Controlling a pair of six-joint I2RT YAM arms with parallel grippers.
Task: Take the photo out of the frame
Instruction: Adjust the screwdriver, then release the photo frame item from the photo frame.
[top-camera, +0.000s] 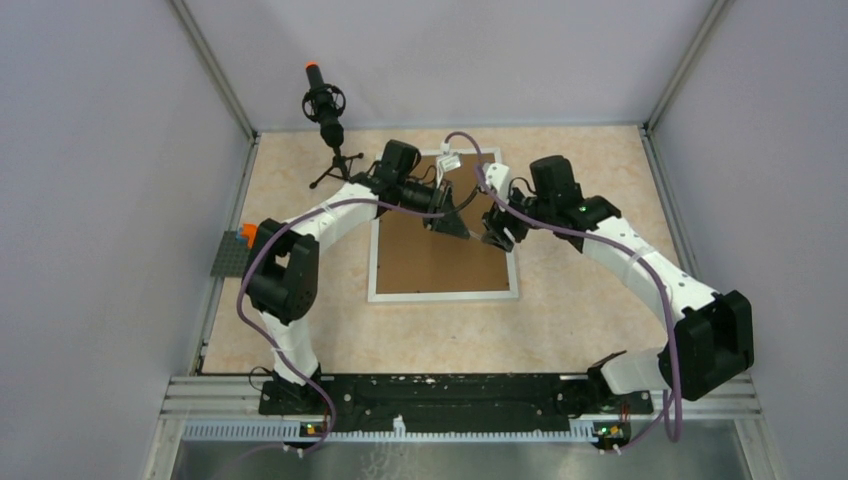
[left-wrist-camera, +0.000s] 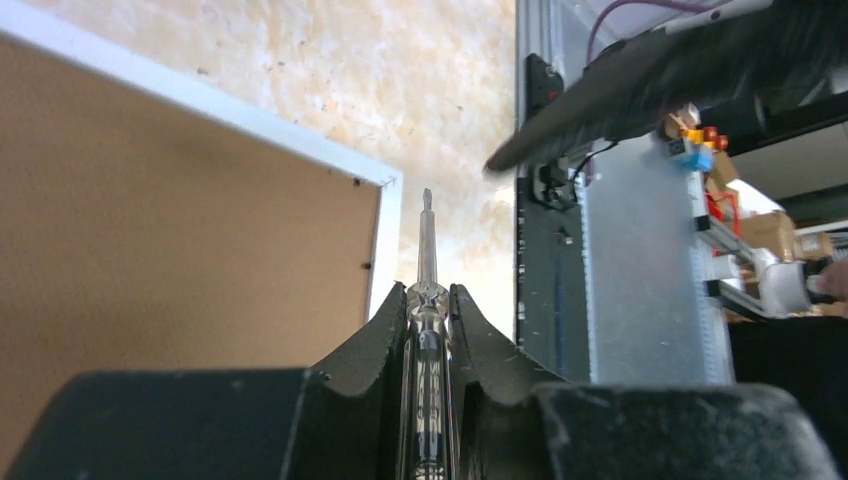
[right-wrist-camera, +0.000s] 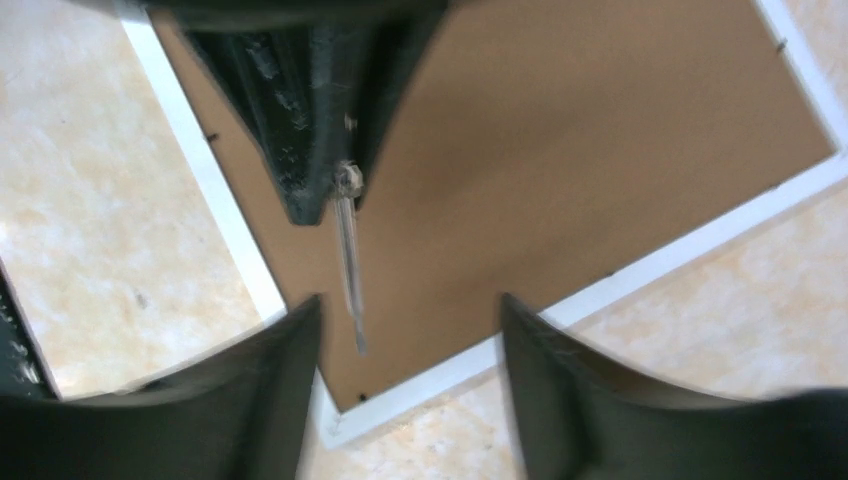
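Frame (top-camera: 443, 295): we find it lying flat mid-table (top-camera: 580, 310), brown board (top-camera: 440, 262) up (photo out of sight).
Left gripper (left-wrist-camera: 428, 300): clamped on a screwdriver (left-wrist-camera: 427, 235), above the board.
Right gripper (right-wrist-camera: 410, 310): fingers apart, holding nothing, just right of the left one.

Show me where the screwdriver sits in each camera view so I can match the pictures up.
Top external: too small to make out; the left gripper holding it hangs over the frame, at picture centre.
Left wrist: screwdriver at bottom centre, clamped between the jaws, tip pointing up.
Right wrist: screwdriver upper left of centre, sticking down from the left gripper's jaws.
Shared landmark: the frame's white border around the brown backing board.
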